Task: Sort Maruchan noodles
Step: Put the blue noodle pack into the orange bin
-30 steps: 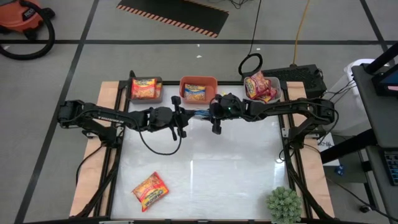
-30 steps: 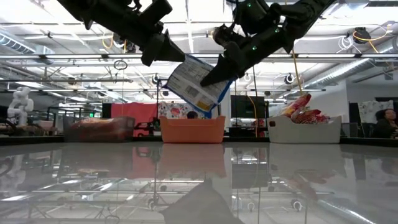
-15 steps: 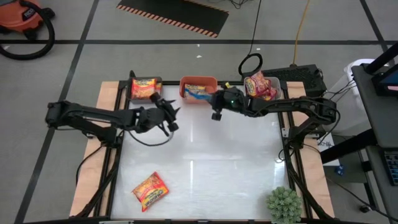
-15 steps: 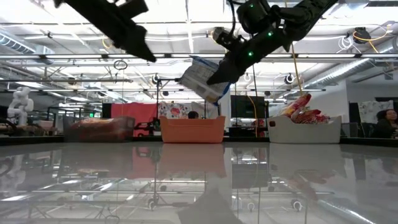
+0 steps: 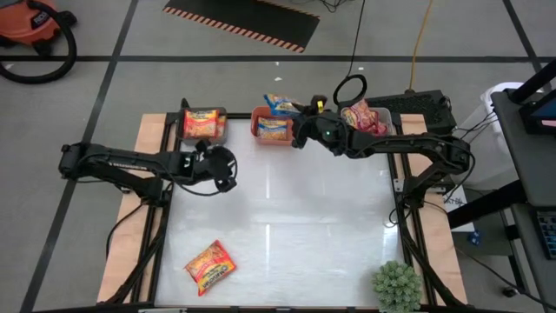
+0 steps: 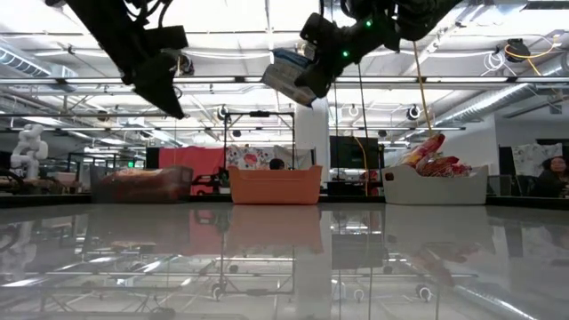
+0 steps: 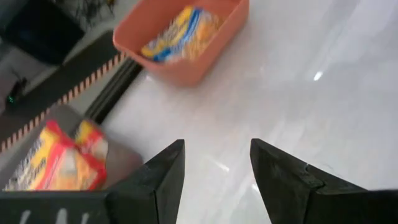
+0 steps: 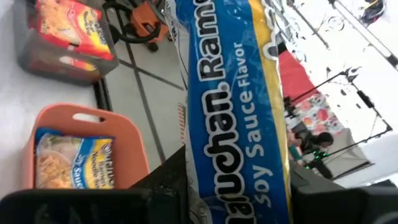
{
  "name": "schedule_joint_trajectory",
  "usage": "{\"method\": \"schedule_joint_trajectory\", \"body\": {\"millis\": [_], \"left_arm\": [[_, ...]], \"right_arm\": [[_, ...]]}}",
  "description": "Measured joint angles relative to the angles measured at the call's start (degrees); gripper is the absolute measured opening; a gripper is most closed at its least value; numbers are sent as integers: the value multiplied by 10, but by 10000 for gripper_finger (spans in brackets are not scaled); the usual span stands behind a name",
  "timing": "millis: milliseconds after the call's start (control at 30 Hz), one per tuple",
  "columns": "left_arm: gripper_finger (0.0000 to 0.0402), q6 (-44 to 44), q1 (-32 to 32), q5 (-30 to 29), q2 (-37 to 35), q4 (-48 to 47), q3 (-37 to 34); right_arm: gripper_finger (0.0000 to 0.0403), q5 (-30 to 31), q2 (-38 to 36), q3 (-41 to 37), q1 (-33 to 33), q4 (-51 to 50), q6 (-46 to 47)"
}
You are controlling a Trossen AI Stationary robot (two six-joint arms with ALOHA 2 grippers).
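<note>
My right gripper point(image 5: 298, 121) is shut on a blue-and-yellow Maruchan packet point(image 5: 280, 104), high over the far side of the orange bin point(image 5: 259, 116). That bin holds another blue-and-yellow packet point(image 5: 274, 129). The grey bin point(image 5: 222, 131) has orange-yellow packets point(image 5: 201, 123), and the white bin point(image 5: 385, 116) has red ones point(image 5: 362, 120). One orange-yellow packet point(image 5: 209, 265) lies flat on the table near its near-left corner. My left gripper point(image 5: 222, 167) hangs open over the table's left half, short of the grey bin point(image 7: 118, 163) and the orange bin point(image 7: 186, 62). My right gripper point(image 8: 239, 180) pinches the blue-and-yellow packet between its two fingers point(image 8: 171, 180) at one end point(image 8: 236, 158). It comes at the packet from the table's right. The packet point(image 6: 289, 76) is lifted clear and sticks out tilted beyond the fingers, above the orange bin point(image 6: 276, 185).
A green spiky plant point(image 5: 397, 285) stands at the near-right corner. The three bins line the far edge. The middle of the white table top point(image 5: 295, 217) is bare. Cables and a dark box point(image 5: 426, 106) lie beyond the far-right corner.
My left gripper has drawn away from the blue-and-yellow packet, moving toward the table's left edge. My right gripper has carried the packet up and toward the far edge, from mid-table to over the orange bin. The packet has tipped from hanging steeply to nearer level.
</note>
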Motion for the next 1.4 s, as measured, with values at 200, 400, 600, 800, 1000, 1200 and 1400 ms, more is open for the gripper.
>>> {"method": "schedule_joint_trajectory", "body": {"millis": [200,400,600,800,1000,1200,1400], "left_arm": [[189,-44,0,1,-1,-43,0],[189,-53,-1,1,-2,-31,0],[189,-43,-1,12,-2,-14,0],[189,-25,-1,16,-2,4,0],[189,-8,-1,16,-2,13,0],[189,5,-1,16,-2,13,0],[189,5,-1,16,-2,17,0]], "right_arm": [[118,3,5,8,-3,13,-19],[118,3,45,8,-34,33,-13],[118,-5,112,8,-58,42,-39],[119,-1,171,8,-59,76,-60],[119,-3,203,24,-59,60,-68],[120,-14,212,43,-62,-10,-26],[159,-18,211,48,-63,-27,-5]]}}
